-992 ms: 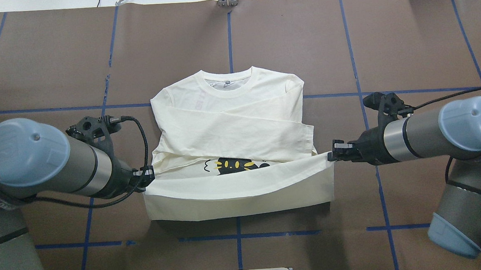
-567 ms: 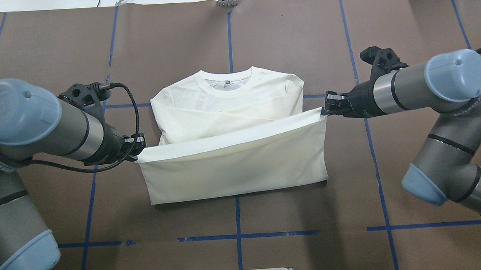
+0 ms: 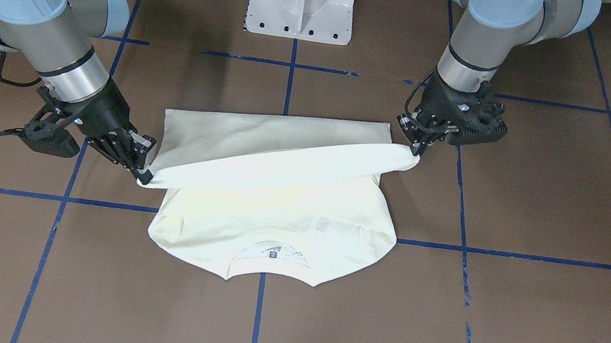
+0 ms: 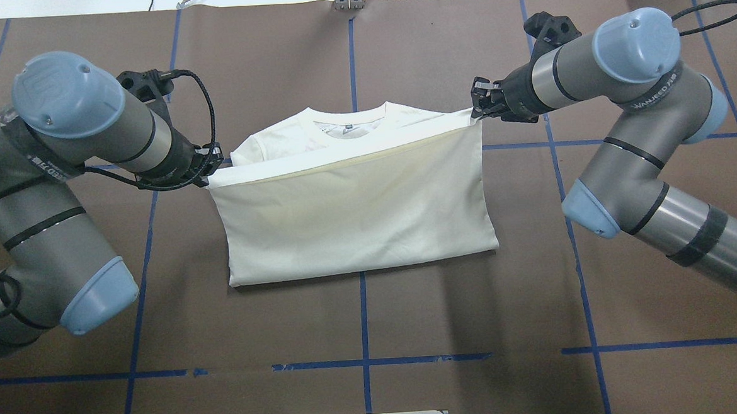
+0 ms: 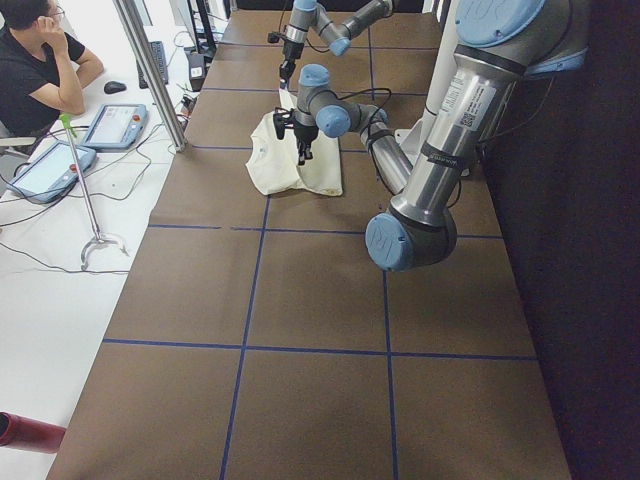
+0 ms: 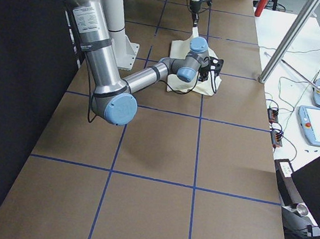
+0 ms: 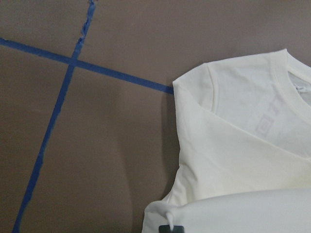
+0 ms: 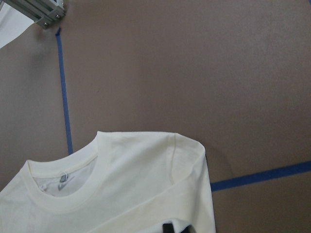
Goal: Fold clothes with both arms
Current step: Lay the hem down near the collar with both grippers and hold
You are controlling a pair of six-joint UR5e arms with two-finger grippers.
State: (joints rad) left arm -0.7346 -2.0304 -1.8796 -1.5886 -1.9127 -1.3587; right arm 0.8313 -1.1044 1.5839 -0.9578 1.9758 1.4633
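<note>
Shirt [image 4: 356, 220] doubled over, hem gripped at both corners.

The cream shirt is laid at the middle of the brown table [image 4: 476, 327], with its collar [image 4: 348, 121] at 12 o'clock in the overhead view. Its plain lower half is drawn up over the body. The left gripper [image 4: 210, 172] is clamped on the hem corner at 10 o'clock and the right gripper [image 4: 478, 108] on the corner at 2 o'clock.

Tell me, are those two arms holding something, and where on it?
Yes. Both hold the cream shirt by its bottom hem: the left gripper pinches one corner, the right gripper the other.
</note>
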